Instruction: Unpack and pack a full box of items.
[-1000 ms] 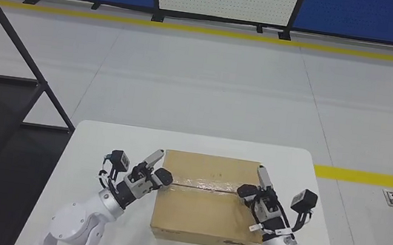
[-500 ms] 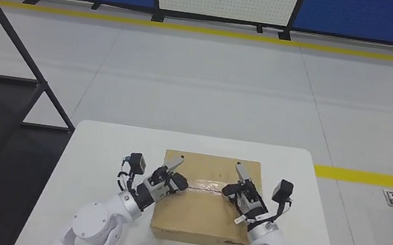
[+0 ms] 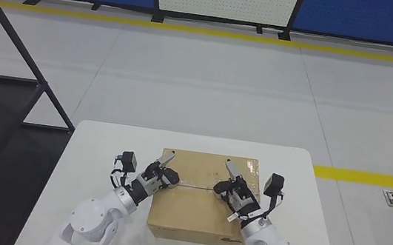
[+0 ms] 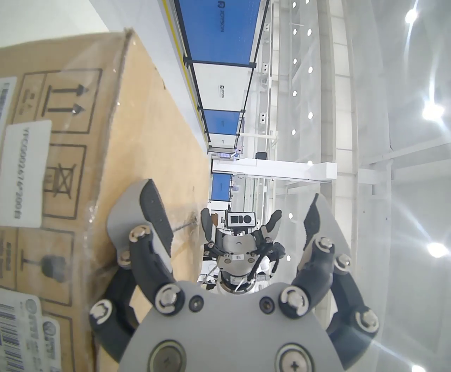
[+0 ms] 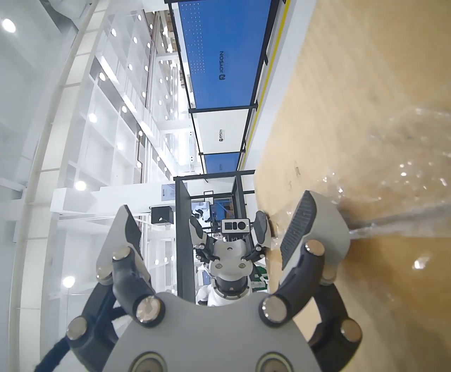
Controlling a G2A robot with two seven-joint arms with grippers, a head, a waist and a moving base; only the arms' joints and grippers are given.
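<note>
- The cardboard box (image 3: 205,198) sits closed on the white table (image 3: 95,154), its flaps shut and a strip of clear tape (image 3: 195,186) running along the middle seam of its top.
- The left gripper (image 3: 170,171) is over the box's left end, right at the seam line, fingers spread wide with nothing between them.
- From the left wrist, the left gripper (image 4: 232,192) has one dark pad (image 4: 156,215) down by the box's top edge. Whether it touches the cardboard, I cannot tell. The other finger stands off in the air above the box.
- The box's side face under that edge carries a white sticker (image 4: 28,169) and printed handling marks.
- The right gripper (image 3: 224,177) is over the box's top too, right of the middle and on the same seam, facing the left one. Its fingers are spread as well, and it holds nothing.
- From the right wrist, the right gripper (image 5: 216,202) has one ribbed pad (image 5: 299,225) lying close against the box top where the wrinkled tape (image 5: 398,197) ends, the other finger up clear of the box.
- The two grippers point at each other along the seam, apart, with bare box top between them.
</note>
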